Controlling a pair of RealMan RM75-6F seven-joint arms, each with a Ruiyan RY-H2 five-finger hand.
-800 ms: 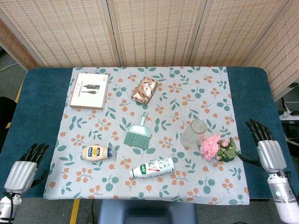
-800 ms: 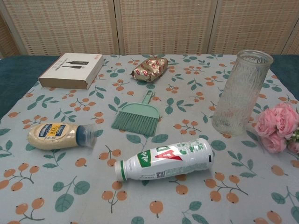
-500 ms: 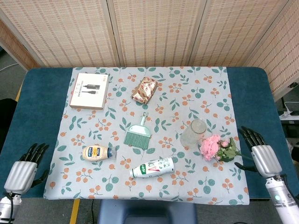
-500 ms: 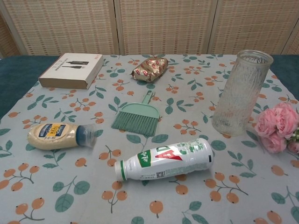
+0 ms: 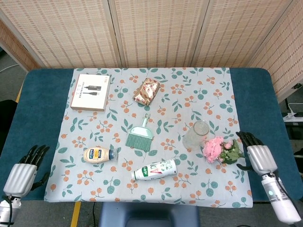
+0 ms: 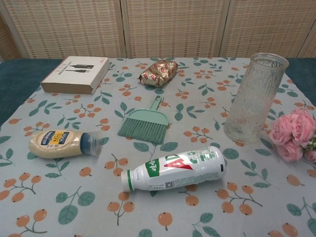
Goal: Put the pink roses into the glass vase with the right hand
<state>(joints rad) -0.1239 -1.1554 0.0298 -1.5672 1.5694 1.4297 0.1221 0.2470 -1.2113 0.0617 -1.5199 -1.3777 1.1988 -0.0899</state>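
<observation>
The pink roses (image 5: 218,150) lay on the cloth just at four o'clock of the upright glass vase (image 5: 196,135), while the right hand (image 5: 256,153), fingers spread and holding nothing, sat at their three o'clock.

Table (image 5: 42,109), blue top, floral cloth (image 5: 208,90) over centre. Box (image 5: 91,92) upper left. Foil packet (image 5: 146,91) upper centre. Green brush (image 5: 140,135) at centre. Jar (image 5: 98,154) lying lower left. Bottle (image 5: 154,170) lying lower centre. Vase (image 5: 196,135) upright, right of centre. Roses (image 5: 217,149) lying just lower right of vase, a small gap from its base. Right hand (image 5: 254,155) at right edge, fingers spread, holding nothing, just right of rose leaves. Left hand (image 5: 24,169) at lower left corner, off cloth, holding nothing, fingers slightly curled.
</observation>
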